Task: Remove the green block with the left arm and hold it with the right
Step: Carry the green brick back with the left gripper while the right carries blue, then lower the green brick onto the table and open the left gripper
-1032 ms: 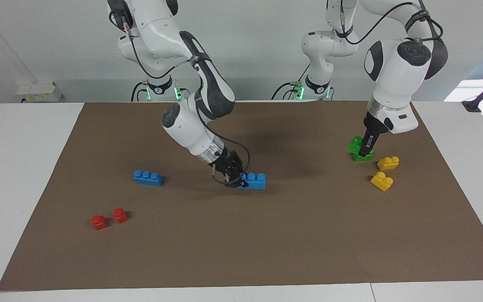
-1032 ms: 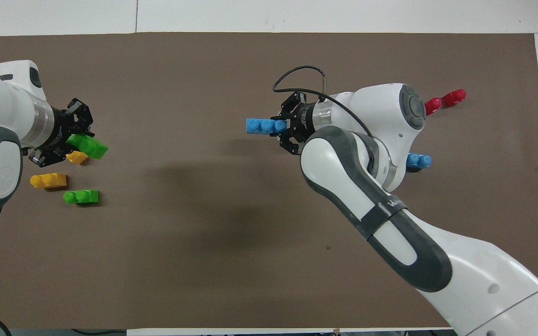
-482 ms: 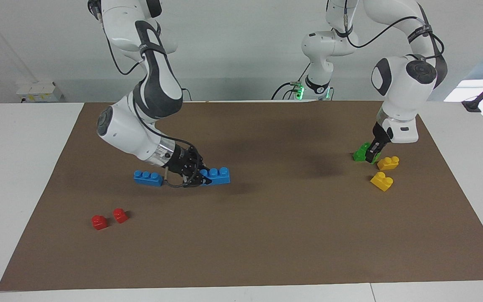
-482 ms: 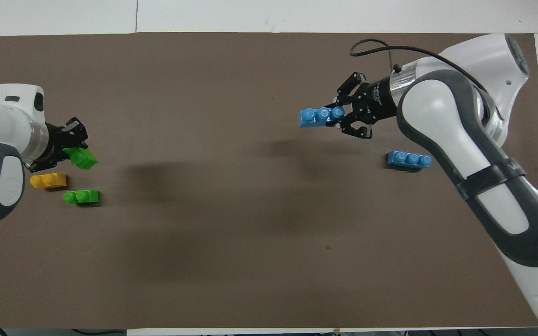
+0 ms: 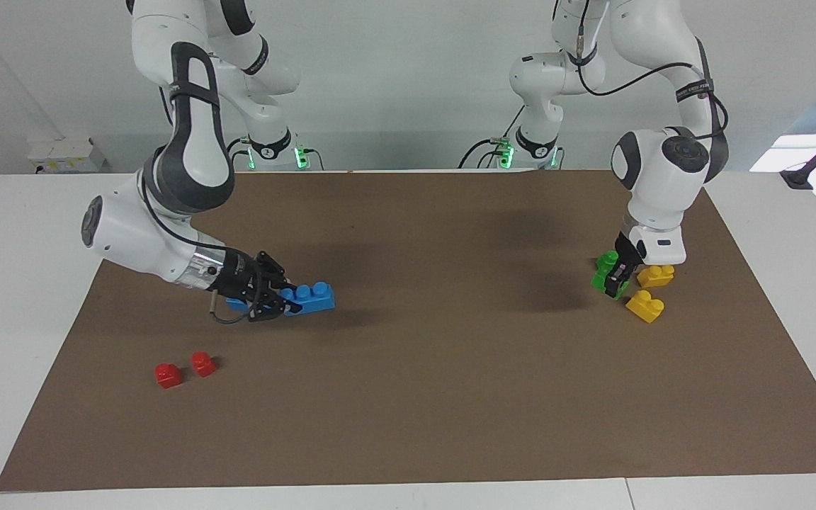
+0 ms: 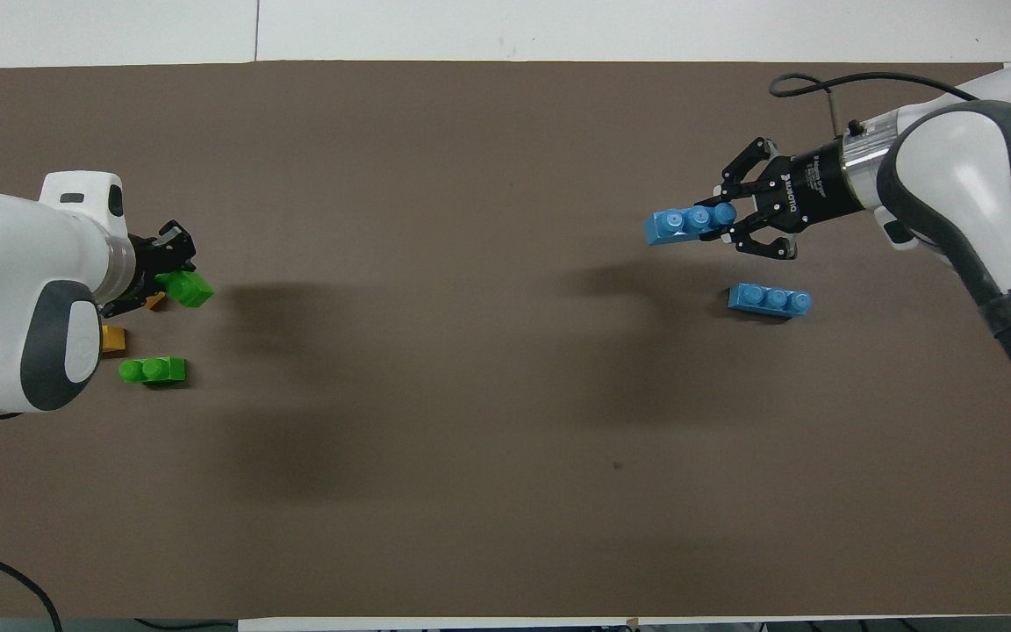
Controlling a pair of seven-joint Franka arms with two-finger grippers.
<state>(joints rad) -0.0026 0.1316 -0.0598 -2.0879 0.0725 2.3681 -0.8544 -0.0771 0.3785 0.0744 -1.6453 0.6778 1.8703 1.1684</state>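
Gripping a green block (image 5: 604, 271), the left gripper (image 5: 619, 279) hangs beside the yellow bricks (image 5: 645, 306). The right gripper (image 5: 275, 298) clamps a blue brick (image 5: 309, 297) over the brown mat (image 5: 408, 397).

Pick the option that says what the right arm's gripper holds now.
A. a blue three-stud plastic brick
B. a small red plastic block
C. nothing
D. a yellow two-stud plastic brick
A: the right arm's black two-finger gripper is shut on one end of a blue three-stud plastic brick, above the brown mat.
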